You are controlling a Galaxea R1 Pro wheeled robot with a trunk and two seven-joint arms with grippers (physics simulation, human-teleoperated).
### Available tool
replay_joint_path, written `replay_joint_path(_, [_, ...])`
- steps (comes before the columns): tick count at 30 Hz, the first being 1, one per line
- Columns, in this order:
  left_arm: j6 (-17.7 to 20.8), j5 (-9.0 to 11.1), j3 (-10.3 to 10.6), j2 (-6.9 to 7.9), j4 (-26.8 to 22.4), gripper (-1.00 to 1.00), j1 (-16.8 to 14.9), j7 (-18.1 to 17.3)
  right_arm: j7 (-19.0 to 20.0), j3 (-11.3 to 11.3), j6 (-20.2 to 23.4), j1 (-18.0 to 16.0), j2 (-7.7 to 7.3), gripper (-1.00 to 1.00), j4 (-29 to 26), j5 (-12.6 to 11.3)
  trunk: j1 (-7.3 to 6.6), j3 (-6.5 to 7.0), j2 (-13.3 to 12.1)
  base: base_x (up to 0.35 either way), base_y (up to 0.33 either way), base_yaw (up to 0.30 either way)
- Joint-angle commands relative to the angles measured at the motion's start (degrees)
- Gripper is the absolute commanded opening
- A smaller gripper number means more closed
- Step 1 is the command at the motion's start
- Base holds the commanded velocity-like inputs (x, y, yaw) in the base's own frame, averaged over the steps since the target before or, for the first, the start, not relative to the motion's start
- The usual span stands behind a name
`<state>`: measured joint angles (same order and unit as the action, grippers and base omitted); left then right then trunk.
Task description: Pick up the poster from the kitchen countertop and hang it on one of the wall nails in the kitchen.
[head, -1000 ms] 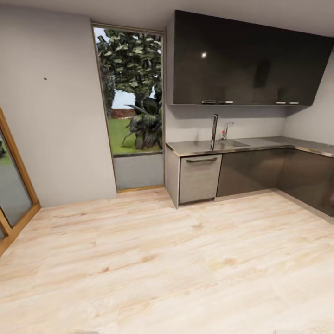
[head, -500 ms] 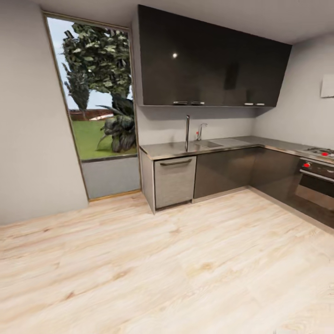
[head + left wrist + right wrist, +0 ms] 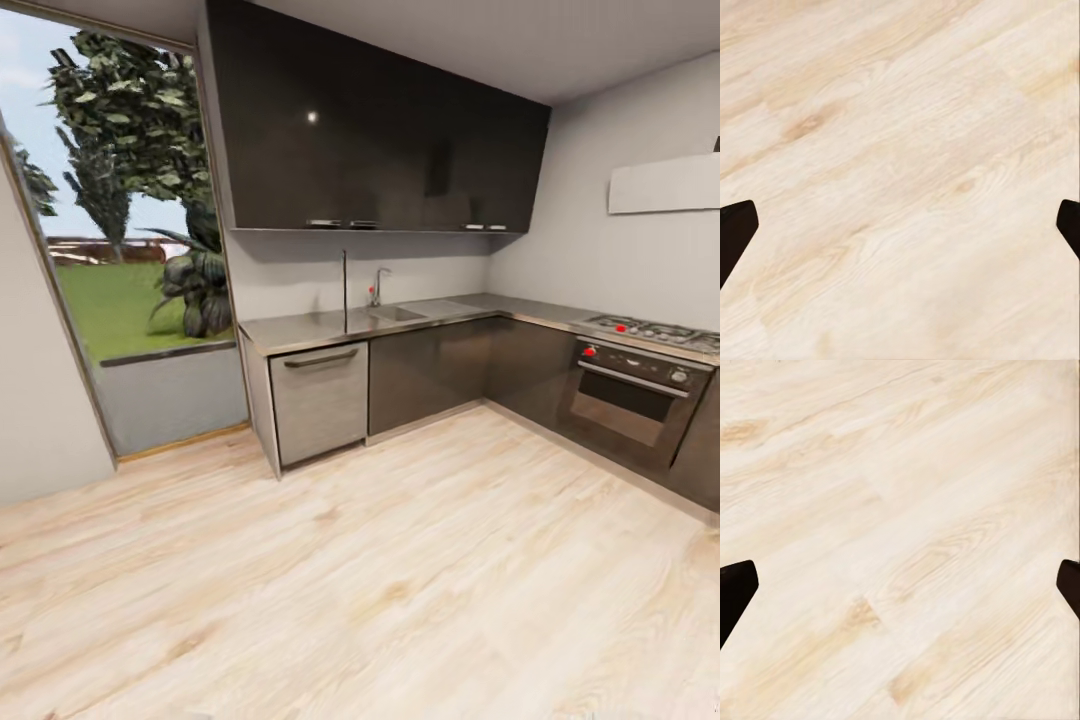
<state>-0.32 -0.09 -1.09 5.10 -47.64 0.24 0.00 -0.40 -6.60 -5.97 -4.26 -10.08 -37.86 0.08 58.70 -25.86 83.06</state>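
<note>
Poster: we see the poster [image 3: 345,291] edge-on as a thin dark upright strip, standing on the desk [image 3: 300,328] at about 12 o'clock in the head view, far across the room; its artwork is too thin to make out.
Desk: a grey L-shaped slab over dark cabinets, running from about 11 o'clock round to 3 o'clock.
Tap: the tap [image 3: 377,285] rises just beside the poster, toward 1 o'clock of it, over the sink [image 3: 398,313].
Dishwasher: the dishwasher [image 3: 320,400], silver-fronted, sits under the desk almost straight below the poster.
Stove: the stove [image 3: 640,328] with red knobs lies on the desk's right leg at 3 o'clock, with the oven [image 3: 625,400] under it.
Upper cabinets: the upper cabinets [image 3: 380,140], dark and glossy, hang on the wall above the poster.
Window: the window [image 3: 110,230], tall, with trees and lawn, fills 10 o'clock.
Floor: the floor [image 3: 400,580], pale wood planks, spreads from the cabinets to us.
Left gripper: in the left wrist view the left gripper [image 3: 900,232] hangs spread wide over bare floor, dark fingertips at opposite edges, holding nothing, well apart from the poster.
Right gripper: in the right wrist view the right gripper [image 3: 900,592] is likewise spread wide over floor, empty, well apart from the poster.
</note>
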Motion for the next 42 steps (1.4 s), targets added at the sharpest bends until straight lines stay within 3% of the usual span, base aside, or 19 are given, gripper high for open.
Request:
replay_joint_path(1, [0.0,0.0,0.0,0.00,-0.1,1.00,0.0,0.0,0.0,0.0,-0.2,0.0,0.03,1.00,0.1,0.0,0.03,-0.03,0.0,0.275,-0.225,-0.267])
replay_joint_path(10, [0.0,0.0,-0.1,-0.08,1.9,1.00,0.0,0.0,-0.1,0.0,-0.2,0.0,0.06,1.00,0.1,0.0,0.03,0.08,0.0,0.275,-0.225,-0.167])
replay_joint_path(42, [-0.1,0.0,-0.1,-0.09,2.0,1.00,0.0,0.0,0.0,0.1,-0.3,0.0,0.06,1.00,0.1,0.1,0.03,0.09,0.0,0.298,-0.187,-0.003])
